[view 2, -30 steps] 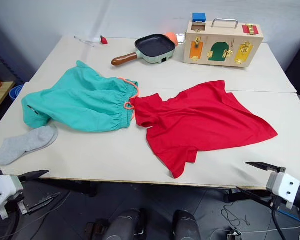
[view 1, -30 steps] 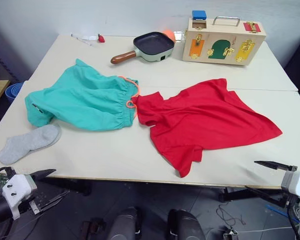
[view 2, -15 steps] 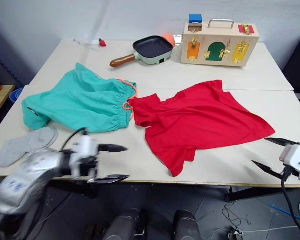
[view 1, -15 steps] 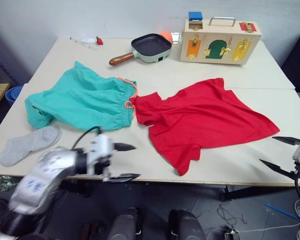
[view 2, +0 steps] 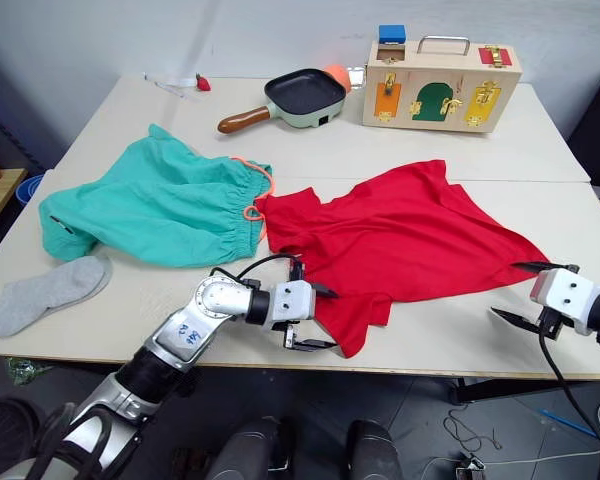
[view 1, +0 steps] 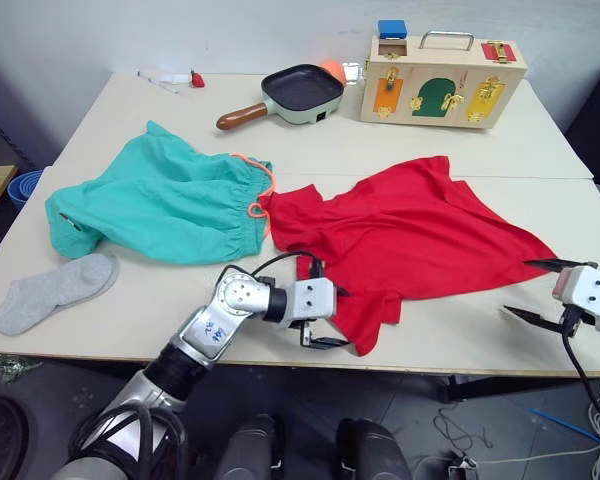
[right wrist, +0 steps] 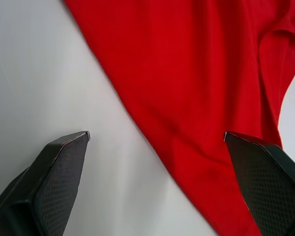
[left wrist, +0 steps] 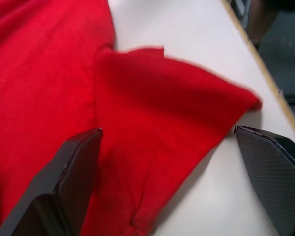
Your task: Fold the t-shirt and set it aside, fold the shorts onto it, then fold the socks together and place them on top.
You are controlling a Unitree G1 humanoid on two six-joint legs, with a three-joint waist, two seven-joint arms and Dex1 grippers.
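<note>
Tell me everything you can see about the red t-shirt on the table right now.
The t-shirt is plain bright red, soft woven-looking cloth with short sleeves. It lies unfolded and rumpled, spread at a slant across the table, one sleeve pointing toward the near edge. Its collar end meets the waistband of the shorts. The left pincer is open and straddles the near sleeve; whether it touches the cloth cannot be told. The right pincer is open, beside the shirt's right corner.

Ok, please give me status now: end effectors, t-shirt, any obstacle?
Left end effector open at the t-shirt near corner. Right end effector open at its right corner. T-shirt flat, unfolded. Shorts touch the t-shirt collar.
</note>
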